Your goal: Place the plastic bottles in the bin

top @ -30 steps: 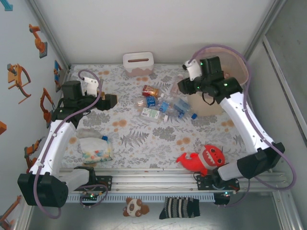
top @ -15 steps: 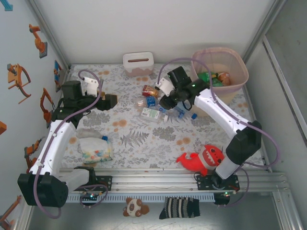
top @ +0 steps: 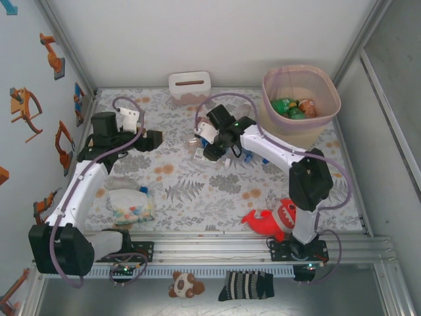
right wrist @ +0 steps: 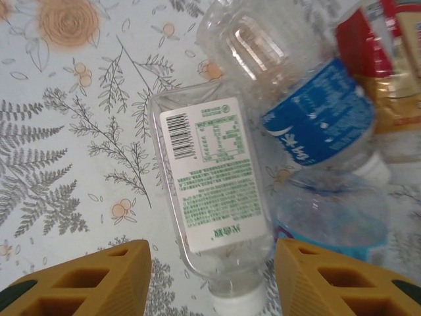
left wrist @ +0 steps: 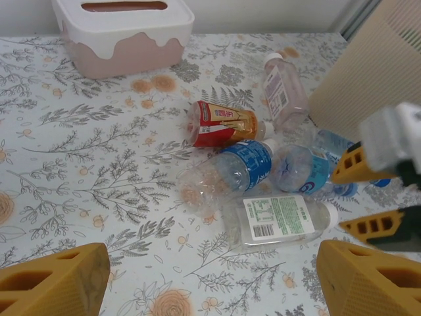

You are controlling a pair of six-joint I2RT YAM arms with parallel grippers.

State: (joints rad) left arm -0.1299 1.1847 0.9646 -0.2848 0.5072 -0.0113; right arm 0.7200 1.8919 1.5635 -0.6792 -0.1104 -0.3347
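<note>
Left gripper (top: 152, 139): released, jaws wide, nothing between them. It hovers over the table (top: 197, 191), left of the pile and well apart from it.
Plastic bottles (left wrist: 253, 171): a loose cluster lying flat mid-table, several touching. The red-and-gold one (left wrist: 220, 124) is at the back, the blue-label bottle (left wrist: 231, 172) in the middle, and the green-label bottle (left wrist: 279, 220) nearest.
Right gripper (right wrist: 210, 283): low over the cluster, jaws apart. It is still above the cap end of the green-label bottle and holds nothing.
Bin (top: 302, 68): far right corner, near the cluster but clear of it. A few green and brown bottles (top: 293, 107) are already inside.
Handling (judgement): the bottles look empty, so light. The thin walls would dent under a hard squeeze. They are smooth and round, so likely to roll or squirt out. The green-label bottle looks flat-sided, which makes it the easier pick.
Grasp point (judgement): across the labelled body near mid-length, not at the tapered neck. Touching neighbours may get dragged along.
Progress (judgement): partway. Several bottles lie on the table, not yet binned.
</note>
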